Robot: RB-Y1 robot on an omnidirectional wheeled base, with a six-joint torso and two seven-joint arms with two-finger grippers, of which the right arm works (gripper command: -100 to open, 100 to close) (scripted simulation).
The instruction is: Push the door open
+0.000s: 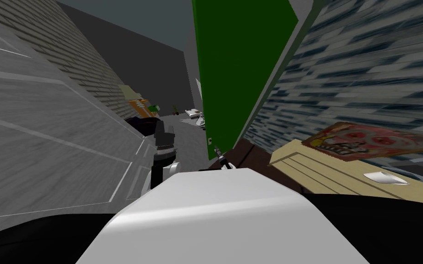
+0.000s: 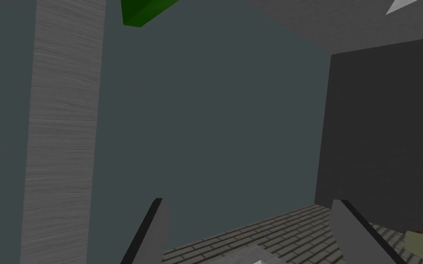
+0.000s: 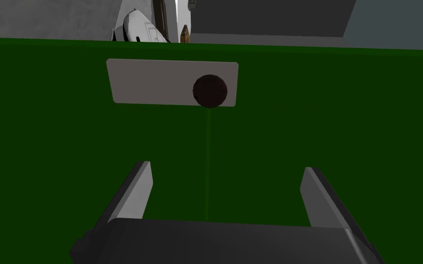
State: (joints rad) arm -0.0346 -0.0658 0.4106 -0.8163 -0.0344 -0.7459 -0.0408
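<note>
**Green door, right gripper facing its handle side**

Green and plain, the door [image 1: 238, 68] stands just ahead of us and a little to our right. Its long axis runs floor to ceiling, leaning only with the slant the whole head view shares. It stands partly open. Its narrow free edge points back toward us, and a room shows through the gap on our left.

Our right gripper [image 3: 226, 167] points squarely at the door's face, with its jaws released and wide apart. We cannot tell whether the tips touch the surface. Beyond the fingers a grey plate [image 3: 172, 82] lies on the door, its long side parallel to the door's edge. A dark round knob [image 3: 210, 90] sits at one end of the plate.

Our left gripper [image 2: 249, 202] is raised on our left, apart from the door, with its jaws also released and holding nothing.

A tan cabinet [image 1: 334, 176] stands against the wall on our right.
</note>
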